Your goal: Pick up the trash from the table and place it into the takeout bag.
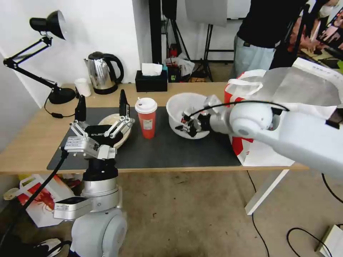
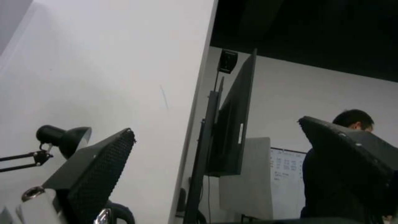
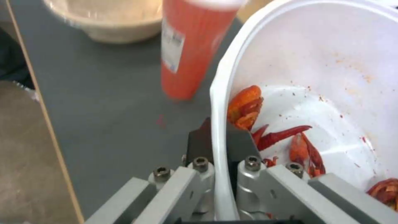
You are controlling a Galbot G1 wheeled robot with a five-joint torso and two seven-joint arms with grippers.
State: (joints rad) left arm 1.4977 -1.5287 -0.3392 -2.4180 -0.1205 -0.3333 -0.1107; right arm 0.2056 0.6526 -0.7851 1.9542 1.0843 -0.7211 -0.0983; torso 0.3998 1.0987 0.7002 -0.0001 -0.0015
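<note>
Crayfish-shell bowl point(image 1: 185, 114), wide and white, is being lifted, tilted, off the dark grey mat point(image 1: 171, 150) of the light-wood tabletop point(image 1: 32, 142), just left of the takeout bag point(image 1: 257, 150). Right pincer point(image 1: 191, 125) is clamped on the bowl's near rim: in the right wrist view one finger point(image 3: 201, 141) lies outside the wall and the other inside, with the white rim point(image 3: 217, 124) pinched between them. Red shells point(image 3: 290, 140) lie in the bottom of the bowl.

Red cup point(image 1: 146, 117) with white lid stands upright on the mat, just left of the bowl, apart from it. Beige round bowl stands on the mat further left, partly behind the left pincer point(image 1: 102, 107).

Left pincer points upward above the beige bowl, fingers spread wide and gripping nothing.

Takeout bag stands at the tabletop's right end, foil mouth open, white straps showing.

Behind: black tissue box point(image 1: 151, 80), kettle point(image 1: 102, 73), desk lamp point(image 1: 50, 25), small white cup point(image 1: 83, 86).
</note>
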